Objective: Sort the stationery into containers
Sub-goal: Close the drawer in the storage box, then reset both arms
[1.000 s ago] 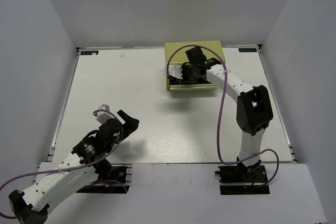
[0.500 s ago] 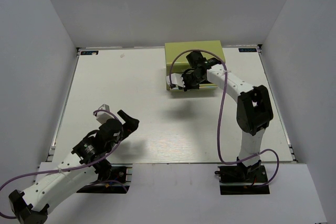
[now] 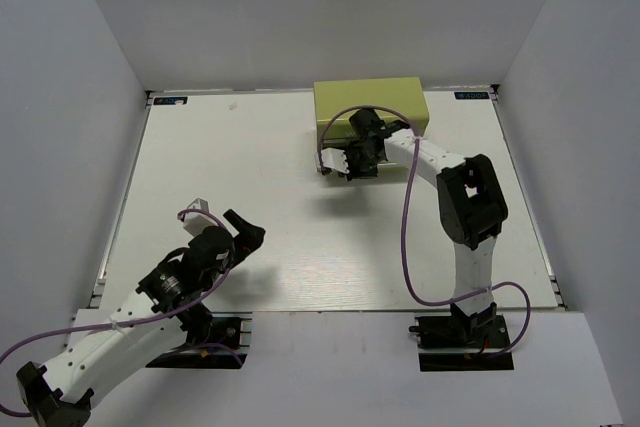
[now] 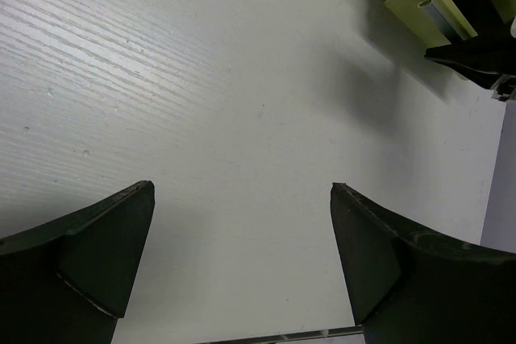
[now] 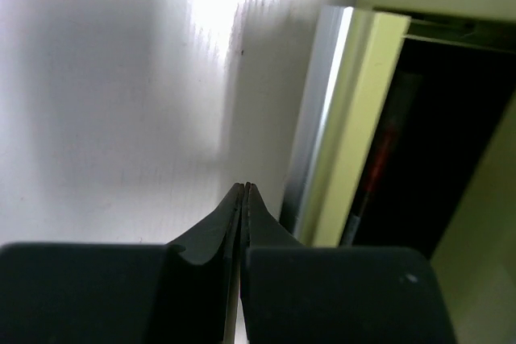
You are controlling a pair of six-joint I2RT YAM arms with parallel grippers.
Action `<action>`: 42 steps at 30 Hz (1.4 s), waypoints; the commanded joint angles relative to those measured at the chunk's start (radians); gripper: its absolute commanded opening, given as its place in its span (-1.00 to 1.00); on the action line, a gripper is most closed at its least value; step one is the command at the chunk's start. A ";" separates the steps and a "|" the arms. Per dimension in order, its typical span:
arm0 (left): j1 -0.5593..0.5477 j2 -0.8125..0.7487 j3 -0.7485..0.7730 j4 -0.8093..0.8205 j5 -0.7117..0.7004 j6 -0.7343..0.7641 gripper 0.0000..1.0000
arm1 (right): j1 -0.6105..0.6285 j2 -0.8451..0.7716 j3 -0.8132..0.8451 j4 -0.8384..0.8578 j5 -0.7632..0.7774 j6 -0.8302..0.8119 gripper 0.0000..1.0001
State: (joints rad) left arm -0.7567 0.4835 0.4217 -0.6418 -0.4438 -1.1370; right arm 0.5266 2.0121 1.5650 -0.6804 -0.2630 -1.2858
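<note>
Guessing a drawer push comes next. Seeing the right gripper (image 5: 244, 199) clenched tight on nothing, just left of the open drawer (image 5: 359, 118) in the wrist view. Touching or not, can't tell. Worth noting the drawer edge's long axis: top to bottom of the frame, slightly tilted. Spotting what looks like a dark-red pen (image 5: 384, 157) in the dark slot, roughly parallel. Finding the left gripper (image 4: 240, 191) splayed wide and empty, lower left overhead, well apart from the chest (image 3: 370, 105) at upper centre — so a right-arm job. Counting one chest, one open drawer, one pen visible.
</note>
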 commanded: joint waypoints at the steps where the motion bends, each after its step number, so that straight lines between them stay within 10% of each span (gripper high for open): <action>1: -0.003 0.003 0.031 0.021 0.005 0.010 1.00 | 0.003 -0.004 -0.019 0.120 0.065 0.036 -1.00; 18: -0.003 0.041 0.040 0.039 0.005 0.019 1.00 | 0.000 -0.065 -0.204 0.580 0.258 0.167 -0.82; 32: -0.003 0.032 0.040 0.053 0.005 0.028 1.00 | -0.008 -0.241 -0.285 0.492 0.101 0.216 -0.68; 35: -0.003 0.032 0.029 0.118 0.028 0.065 1.00 | -0.005 -0.379 -0.367 0.458 -0.042 0.265 -0.40; 39: -0.003 0.069 0.040 0.226 0.069 0.152 1.00 | -0.016 -0.544 -0.460 0.495 -0.168 0.493 0.80; 42: -0.003 0.136 0.074 0.301 0.111 0.235 1.00 | -0.030 -0.628 -0.497 0.525 -0.183 0.697 0.81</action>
State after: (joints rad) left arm -0.7567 0.5770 0.4343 -0.4595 -0.3851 -1.0027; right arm 0.5129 1.4204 1.0893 -0.1909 -0.3553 -0.8448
